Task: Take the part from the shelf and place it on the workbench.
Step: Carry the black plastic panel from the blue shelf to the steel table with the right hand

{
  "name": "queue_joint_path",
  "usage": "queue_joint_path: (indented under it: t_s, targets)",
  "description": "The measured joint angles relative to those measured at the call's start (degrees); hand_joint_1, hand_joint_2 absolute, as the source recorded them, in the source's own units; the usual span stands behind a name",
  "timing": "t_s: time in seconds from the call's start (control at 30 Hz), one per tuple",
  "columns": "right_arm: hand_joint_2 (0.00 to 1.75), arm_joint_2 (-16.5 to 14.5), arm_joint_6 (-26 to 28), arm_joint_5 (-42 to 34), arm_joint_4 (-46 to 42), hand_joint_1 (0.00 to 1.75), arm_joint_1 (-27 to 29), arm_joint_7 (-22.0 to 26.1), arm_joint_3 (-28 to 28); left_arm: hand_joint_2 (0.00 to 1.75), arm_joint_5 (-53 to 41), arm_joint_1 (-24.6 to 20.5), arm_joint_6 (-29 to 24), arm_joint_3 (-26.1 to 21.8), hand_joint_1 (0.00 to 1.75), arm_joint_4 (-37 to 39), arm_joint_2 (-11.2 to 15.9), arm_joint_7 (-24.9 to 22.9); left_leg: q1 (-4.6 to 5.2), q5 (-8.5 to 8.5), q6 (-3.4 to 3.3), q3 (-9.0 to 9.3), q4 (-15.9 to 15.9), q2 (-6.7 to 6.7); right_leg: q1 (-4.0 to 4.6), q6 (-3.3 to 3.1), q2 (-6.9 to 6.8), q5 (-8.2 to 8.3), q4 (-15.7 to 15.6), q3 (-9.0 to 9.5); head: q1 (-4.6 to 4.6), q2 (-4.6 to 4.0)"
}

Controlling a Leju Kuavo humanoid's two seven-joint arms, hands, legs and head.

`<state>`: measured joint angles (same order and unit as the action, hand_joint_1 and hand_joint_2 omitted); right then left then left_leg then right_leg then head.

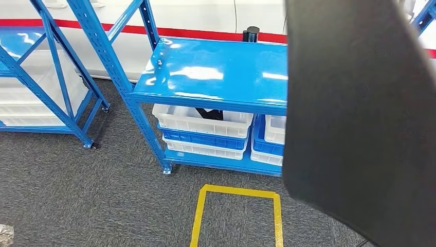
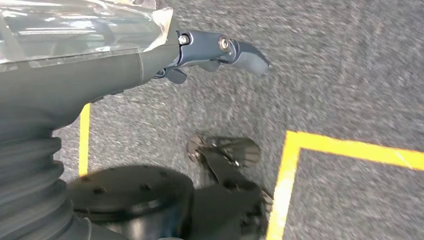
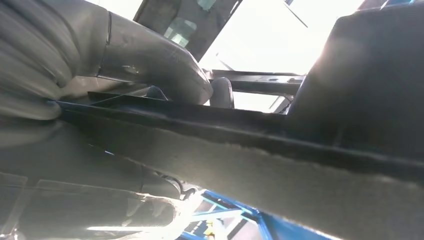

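Note:
A large, flat black part is held up close to my head camera and covers the right side of the head view. In the right wrist view my right hand grips this black part at its edge, with the thick thumb lying over it. My left hand hangs over the grey carpet, its dark fingers stretched out with nothing in them. The blue shelf stands ahead of me, its top board bare and shiny.
Under the shelf's top board sit stacked white and blue bins, one holding a dark item. A second blue rack stands at the left. A yellow taped rectangle marks the carpet before the shelf. A white wall with a red stripe runs behind.

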<state>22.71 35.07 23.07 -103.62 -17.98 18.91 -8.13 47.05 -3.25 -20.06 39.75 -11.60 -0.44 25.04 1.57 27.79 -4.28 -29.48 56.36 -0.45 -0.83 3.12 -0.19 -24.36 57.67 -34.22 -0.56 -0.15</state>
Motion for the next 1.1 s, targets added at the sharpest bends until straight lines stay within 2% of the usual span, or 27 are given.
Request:
queue_joint_path:
  t_s: [0.07, 0.13, 0.17, 0.2, 0.23, 0.27, 0.3, 0.33, 0.37, 0.4, 0.43, 0.5, 0.53, 0.57, 0.6, 0.67, 0.7, 0.73, 0.77, 0.8, 0.87, 0.9, 0.93, 0.97, 1.03, 1.07, 1.1]
  targets:
    - [1.75, 0.25, 0.01, -0.04, -0.05, 1.75, 0.31, -0.02, 0.02, 1.75, 0.1, 0.05, 0.08, -0.17, 0.0, 0.01, -0.03, 0.05, -0.24, -1.71, -0.22, -0.71, -1.1, 0.34, 0.08, -0.14, 0.06, -2.36, 2.13, -1.23, 0.17, 0.0]
    - [1.75, 0.41, 0.02, -0.06, -0.05, 1.75, 0.44, -0.02, 0.03, 1.75, 0.15, 0.05, 0.12, -0.33, 0.0, -0.01, -0.13, 0.07, -0.42, -3.2, -0.27, -2.19, -1.43, 0.55, 0.02, -0.62, 0.09, -7.24, 8.19, -3.14, 0.38, 0.0]
    - [1.75, 0.44, 0.03, -0.06, -0.05, 1.75, 0.54, -0.02, 0.02, 1.75, 0.15, 0.04, 0.13, -0.36, 0.0, -0.01, -0.22, 0.07, -0.45, -3.89, -0.2, -3.09, -1.41, 0.64, -0.12, -0.5, 0.09, -9.05, 11.75, -3.91, 0.45, 0.0]
    - [1.75, 0.46, 0.05, -0.06, -0.05, 1.75, 0.64, -0.02, 0.01, 1.75, 0.14, 0.05, 0.17, -0.37, 0.0, -0.02, -0.32, 0.07, -0.51, -4.62, -0.05, -4.05, -1.37, 0.73, -0.28, 0.02, 0.09, -9.71, 14.53, -4.15, 0.45, 0.0]
    - [1.75, 0.48, 0.07, -0.05, -0.05, 1.75, 0.73, -0.02, 0.01, 1.75, 0.13, 0.04, 0.22, -0.37, 0.0, -0.02, -0.4, 0.07, -0.64, -5.37, 0.18, -5.09, -1.28, 0.83, -0.48, 0.92, 0.09, -9.06, 15.78, -3.66, 0.47, 0.0]
    - [1.75, 0.5, 0.09, -0.05, -0.05, 1.75, 0.77, -0.02, 0.01, 1.75, 0.08, 0.03, 0.26, -0.37, 0.0, -0.03, -0.48, 0.07, -0.85, -6.08, 0.49, -6.18, -1.09, 0.92, -0.72, 2.01, 0.09, -7.56, 15.2, -2.33, 0.48, 0.0]
    - [1.75, 0.5, 0.12, -0.05, -0.05, 1.75, 0.79, -0.02, 0.02, 1.75, 0.01, 0.02, 0.3, -0.37, 0.0, -0.03, -0.51, 0.07, -1.1, -6.74, 0.89, -7.32, -0.71, 0.98, -1.04, 3.06, 0.08, -5.96, 12.74, -0.07, 0.48, 0.0]
    - [1.75, 0.49, 0.15, -0.03, -0.06, 1.75, 0.76, -0.02, 0.02, 1.75, -0.08, -0.01, 0.32, -0.37, 0.0, -0.03, -0.45, 0.07, -1.24, -7.27, 1.32, -8.44, -0.16, 1.01, -1.3, 3.81, 0.1, -5.35, 8.79, 2.91, 0.56, 0.0]
    - [1.75, 0.48, 0.19, 0.02, -0.13, 1.75, 0.78, -0.02, 0.03, 1.75, -0.18, -0.04, 0.35, -0.36, 0.0, -0.05, -0.45, 0.07, -1.29, -7.75, 1.77, -9.36, 0.44, 1.0, -1.31, 3.78, 0.14, -5.85, 4.51, 5.75, 0.65, 0.0]
    - [1.75, 0.46, 0.25, 0.06, -0.21, 1.75, 0.85, -0.03, 0.06, 1.75, -0.25, -0.06, 0.38, -0.36, 0.0, -0.08, -0.4, 0.09, -1.25, -8.26, 2.13, -10.0, 0.91, 0.98, -1.27, 3.41, 0.14, -6.78, 1.29, 7.67, 0.73, 0.0]
    - [1.75, 0.45, 0.32, 0.1, -0.29, 1.75, 0.93, -0.03, 0.09, 1.75, -0.31, -0.06, 0.42, -0.36, 0.0, -0.1, -0.37, 0.11, -1.13, -8.81, 2.38, -10.36, 1.14, 0.94, -1.07, 2.81, 0.15, -7.75, -0.5, 8.61, 0.77, 0.0]
    - [1.75, 0.4, 0.45, 0.13, -0.39, 1.75, 1.13, -0.04, 0.14, 1.75, -0.39, 0.05, 0.48, -0.36, 0.0, -0.1, -0.32, 0.16, -1.2, -9.6, 2.76, -10.64, 1.21, 0.87, -1.08, 1.49, 0.03, -7.66, -0.48, 7.91, 0.73, 0.0]
    - [1.75, 0.37, 0.5, 0.13, -0.4, 1.75, 1.17, -0.04, 0.14, 1.75, -0.44, 0.15, 0.54, -0.35, 0.0, -0.08, -0.29, 0.15, -1.33, -8.7, 3.01, -10.92, 1.72, 0.85, -1.17, 0.78, -0.03, -7.21, -0.26, 7.42, 0.67, 0.0]
    - [1.75, 0.33, 0.53, 0.12, -0.45, 1.75, 1.2, -0.04, 0.14, 1.75, -0.48, 0.22, 0.61, -0.35, 0.0, -0.07, -0.26, 0.14, -1.47, -6.47, 3.32, -11.42, 3.31, 0.83, -1.29, -0.03, -0.11, -6.61, -0.2, 6.8, 0.62, 0.0]
    - [1.75, 0.31, 0.56, 0.12, -0.54, 1.75, 1.22, -0.04, 0.15, 1.75, -0.54, 0.24, 0.72, -0.35, 0.0, -0.05, -0.25, 0.13, -1.62, -3.25, 3.62, -12.12, 6.07, 0.79, -1.31, -0.76, -0.16, -5.89, -0.17, 6.18, 0.54, 0.0]
    - [1.75, 0.25, 0.58, 0.13, -0.74, 1.75, 1.26, -0.04, 0.17, 1.75, -0.66, 0.18, 0.91, -0.34, 0.0, -0.05, -0.26, 0.12, -1.75, 2.93, 4.02, -13.63, 13.94, 0.68, -0.99, -1.51, -0.19, -4.36, -0.06, 4.6, 0.44, 0.0]
    - [1.75, 0.19, 0.6, 0.17, -0.8, 1.75, 1.32, -0.04, 0.17, 1.75, -0.7, 0.13, 0.96, -0.34, 0.0, -0.06, -0.27, 0.12, -1.78, 4.02, 4.06, -13.88, 17.34, 0.63, -0.83, -1.58, -0.19, -3.6, 0.03, 3.69, 0.42, 0.0]
    - [1.75, 0.12, 0.6, 0.22, -0.83, 1.75, 1.38, -0.04, 0.17, 1.75, -0.73, 0.1, 0.96, -0.34, 0.0, -0.07, -0.28, 0.12, -1.8, 3.74, 4.0, -13.43, 19.24, 0.6, -0.69, -1.55, -0.18, -2.9, 0.13, 2.7, 0.42, 0.0]
    - [1.75, 0.05, 0.6, 0.3, -0.85, 1.75, 1.43, -0.04, 0.17, 1.75, -0.74, 0.07, 0.96, -0.34, 0.0, -0.07, -0.3, 0.11, -1.8, 2.51, 3.83, -12.03, 19.18, 0.58, -0.57, -1.47, -0.17, -2.25, 0.24, 1.74, 0.42, 0.0]
    - [1.75, 0.01, 0.6, 0.39, -0.88, 1.75, 1.47, -0.04, 0.18, 1.75, -0.76, 0.02, 0.96, -0.34, 0.0, -0.08, -0.32, 0.11, -1.8, 1.1, 3.55, -9.53, 17.0, 0.53, -0.47, -1.35, -0.15, -1.63, 0.31, 0.91, 0.41, 0.0]
    - [1.75, -0.02, 0.6, 0.54, -1.07, 1.75, 1.45, -0.04, 0.25, 1.75, -0.79, -0.22, 0.96, -0.34, 0.0, -0.11, -0.28, 0.11, -1.66, 0.86, 2.77, -2.69, 8.48, 0.23, -0.3, -0.91, -0.12, -0.56, 0.38, -0.12, 0.44, 0.0]
    - [1.75, -0.03, 0.6, 0.6, -1.19, 1.75, 1.43, -0.04, 0.3, 1.75, -0.8, -0.39, 0.95, -0.34, 0.0, -0.13, -0.26, 0.11, -1.48, 1.62, 2.48, 0.07, 4.54, 0.07, -0.27, -0.57, -0.17, -0.02, 0.3, -0.38, 0.5, 0.0]
    - [1.75, -0.05, 0.6, 0.64, -1.29, 1.75, 1.38, -0.03, 0.34, 1.75, -0.8, -0.53, 0.95, -0.34, 0.0, -0.14, -0.25, 0.11, -1.23, 2.36, 2.18, 1.7, 1.9, -0.07, -0.32, -0.16, -0.24, 0.51, 0.15, -0.54, 0.52, 0.0]
    - [1.75, -0.09, 0.61, 0.65, -1.34, 1.75, 1.37, -0.03, 0.38, 1.75, -0.8, -0.61, 0.94, -0.34, 0.0, -0.14, -0.23, 0.11, -0.92, 2.47, 1.91, 2.18, 0.56, -0.1, -0.39, 0.33, -0.32, 1.11, -0.06, -0.68, 0.56, 0.0]
    - [1.75, -0.14, 0.62, 0.63, -1.36, 1.75, 1.49, -0.02, 0.4, 1.75, -0.8, -0.59, 0.94, -0.34, 0.0, -0.13, -0.25, 0.09, -0.75, 1.06, 1.12, 1.32, -0.33, 0.1, -0.5, 0.97, -0.4, 1.38, 0.02, -1.38, 0.49, 0.0]
    - [1.75, -0.16, 0.62, 0.6, -1.36, 1.75, 1.58, -0.02, 0.43, 1.75, -0.8, -0.58, 0.94, -0.34, 0.0, -0.13, -0.22, 0.07, -0.77, 0.13, 0.64, 0.67, -0.68, 0.26, -0.44, 0.86, -0.35, 0.22, 1.0, -2.13, 0.54, 0.0]
    - [1.75, -0.15, 0.62, 0.59, -1.36, 1.75, 1.64, -0.02, 0.47, 1.75, -0.81, -0.58, 0.93, -0.35, 0.0, -0.12, -0.21, 0.05, -0.86, -0.84, 0.26, -0.14, -0.98, 0.44, -0.33, 0.5, -0.26, -1.92, 3.07, -3.13, 0.6, 0.0]
